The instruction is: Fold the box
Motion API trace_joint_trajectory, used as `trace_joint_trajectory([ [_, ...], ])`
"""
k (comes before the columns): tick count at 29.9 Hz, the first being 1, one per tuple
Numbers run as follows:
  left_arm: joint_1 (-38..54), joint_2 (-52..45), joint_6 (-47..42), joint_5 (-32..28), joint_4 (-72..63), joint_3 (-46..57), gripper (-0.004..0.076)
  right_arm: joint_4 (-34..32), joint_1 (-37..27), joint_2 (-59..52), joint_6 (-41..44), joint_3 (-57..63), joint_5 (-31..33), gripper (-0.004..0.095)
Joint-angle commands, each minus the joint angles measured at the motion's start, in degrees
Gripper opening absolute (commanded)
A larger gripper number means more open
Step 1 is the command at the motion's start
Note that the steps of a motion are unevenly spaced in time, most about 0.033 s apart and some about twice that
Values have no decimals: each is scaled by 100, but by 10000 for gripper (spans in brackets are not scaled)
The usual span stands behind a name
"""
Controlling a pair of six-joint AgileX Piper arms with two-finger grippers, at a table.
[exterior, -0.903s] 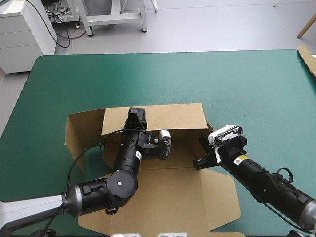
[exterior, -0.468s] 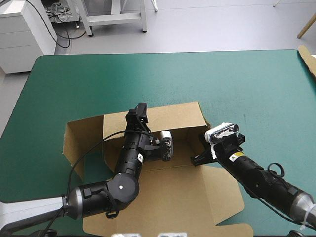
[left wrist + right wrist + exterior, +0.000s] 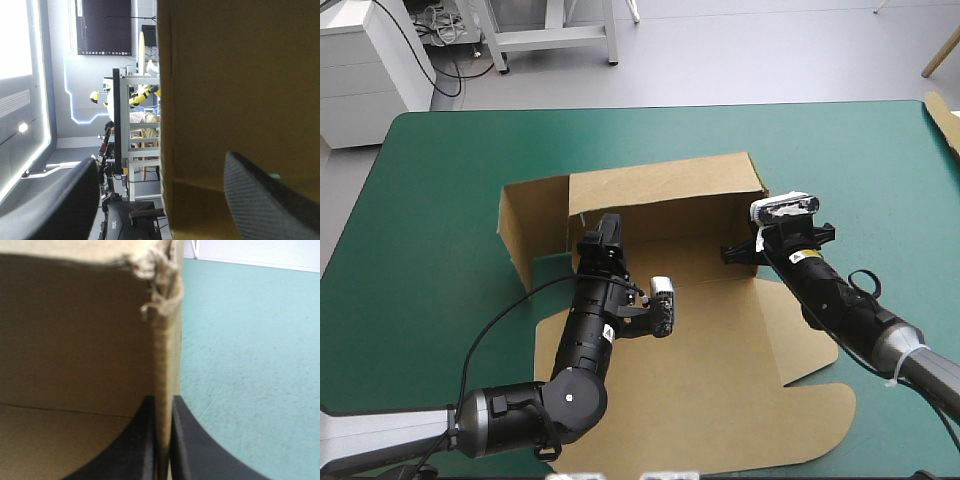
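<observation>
The box (image 3: pixel 660 190) is lying in the middle of the table (image 3: pixel 440 180). Its long back wall is standing toward the far edge, a side flap is sticking out toward the left edge, and its flat lid is reaching down to the near edge.

The right gripper (image 3: pixel 732 255) is pinching the box's right-hand wall. In the right wrist view its black fingers (image 3: pixel 145 440) are pressing all but together on the board's edge (image 3: pixel 162 365), under a frayed corner (image 3: pixel 160 275), with teal-green cover showing on the outer side.

The left gripper (image 3: pixel 608 232) is reaching over the box's floor to the back wall. In its wrist view the fingers (image 3: pixel 55 200) are standing wide apart and gripping nothing, and an upright edge of the brown board (image 3: pixel 240 75) is rising between them.

Compared with the earlier frames, the whole box is now sitting nearer the far edge and a little more toward the right. The back wall is standing taller, and the right gripper is farther forward with it.

A small yellow label (image 3: pixel 810 256) is showing on the right arm and a white one (image 3: pixel 603 318) on the left. Their print is probably text, though it is too small to read.

A strip of brown board (image 3: pixel 942 115) is poking in at the table's far right corner.
</observation>
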Motion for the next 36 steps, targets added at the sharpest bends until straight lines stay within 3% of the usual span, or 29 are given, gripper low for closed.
trace_joint_trajectory([
  [1, -45, -168, -102, 137, 342, -179, 498, -64, -235, -69, -13, -395, -339, -6],
  [5, -45, -168, -150, -157, 255, -179, 485, -96, -277, -55, -132, -406, -338, -6],
  [7, -45, -157, -226, -292, 132, -179, 411, -96, -277, -55, -147, -406, -323, -6],
  [11, -45, -157, 173, -445, -292, -179, -1, -96, -277, -55, -147, -406, -323, -7],
  [14, 95, -157, 1372, -884, -1263, -342, 15, -96, -277, -55, -147, -406, -323, -6],
  [18, 596, -157, 3568, -1259, -4196, -1196, 15, -96, -277, -55, -147, -406, -311, -6],
  [21, 1297, -147, 5367, -805, -6740, -2171, 15, -96, -277, -55, -147, -406, -301, -6],
  [23, 1954, -77, 6145, 3, -8041, -2962, 15, -96, -277, -55, -147, -406, -301, -6],
  [26, 3101, 67, 6278, 917, -9115, -3956, 13, -96, -277, -55, -147, -406, -222, -6],
  [31, 5147, 69, 6077, 514, -10413, -4810, 4, -96, -277, -55, -147, -406, -66, -6],
  [36, 7359, 92, 5529, 482, -12169, -4810, 4, -84, -277, -55, -111, -406, 32, -6],
])
